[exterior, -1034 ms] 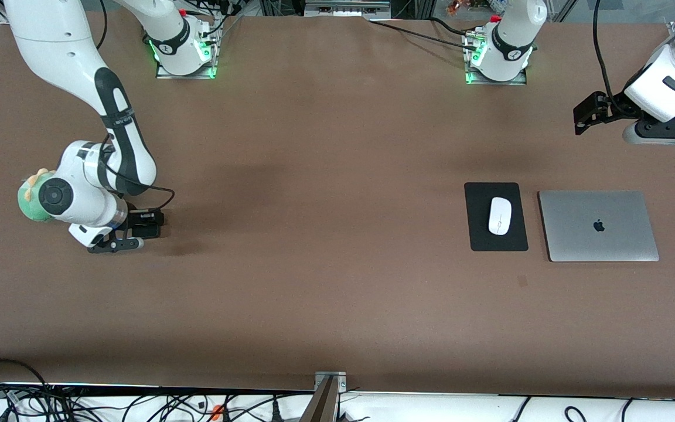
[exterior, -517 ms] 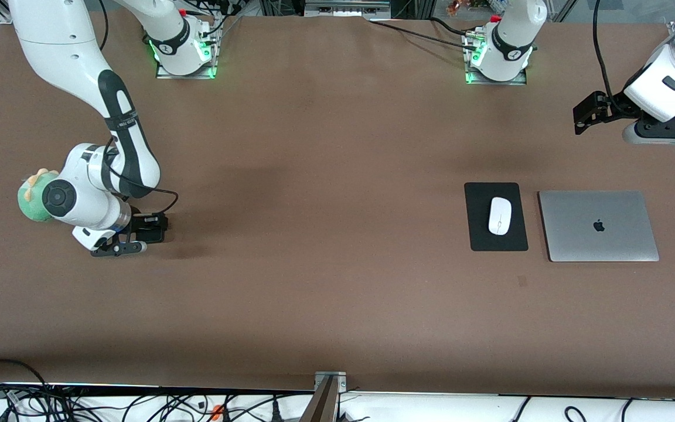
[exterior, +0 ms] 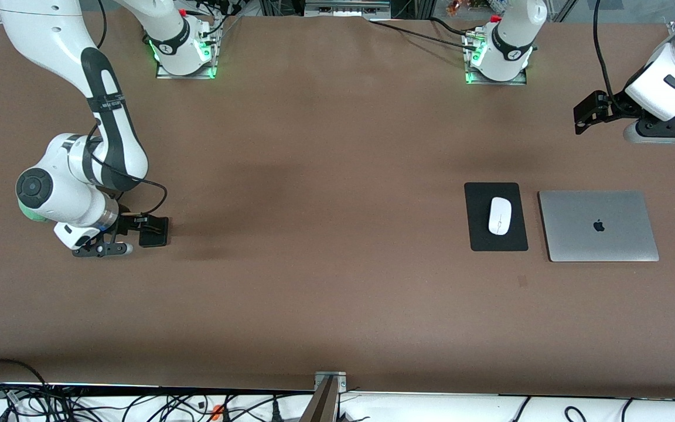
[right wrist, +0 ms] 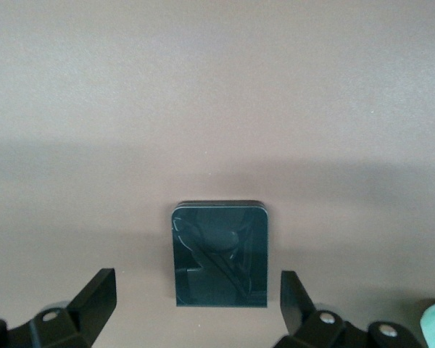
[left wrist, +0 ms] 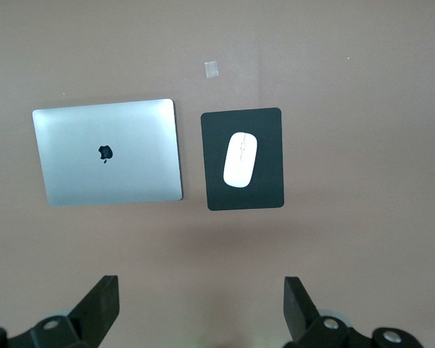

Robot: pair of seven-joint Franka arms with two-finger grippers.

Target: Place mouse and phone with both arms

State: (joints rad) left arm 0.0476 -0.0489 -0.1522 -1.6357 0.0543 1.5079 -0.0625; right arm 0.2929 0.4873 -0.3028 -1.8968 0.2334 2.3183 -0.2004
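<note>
The white mouse (exterior: pixel 500 215) lies on a black pad (exterior: pixel 478 234) beside the silver laptop, and it also shows in the left wrist view (left wrist: pixel 240 159). The black phone (exterior: pixel 154 231) lies flat on the table toward the right arm's end. My right gripper (exterior: pixel 122 235) is open, low over the table, with the phone (right wrist: pixel 220 254) just off its fingertips and untouched. In its own view the right gripper (right wrist: pixel 197 301) has wide jaws. My left gripper (exterior: pixel 662 130) waits open and empty, high over the table near the left arm's end, and it also shows in its own view (left wrist: pixel 201 304).
The closed silver laptop (exterior: pixel 598 225) lies beside the pad toward the left arm's end. A green plush toy (exterior: pixel 26 212) is mostly hidden by the right arm's wrist. A small tape mark (exterior: pixel 522 281) sits on the brown table nearer the front camera than the pad.
My right gripper has drawn back from the phone toward the right arm's end of the table, leaving the phone lying there. The left arm has not moved.
</note>
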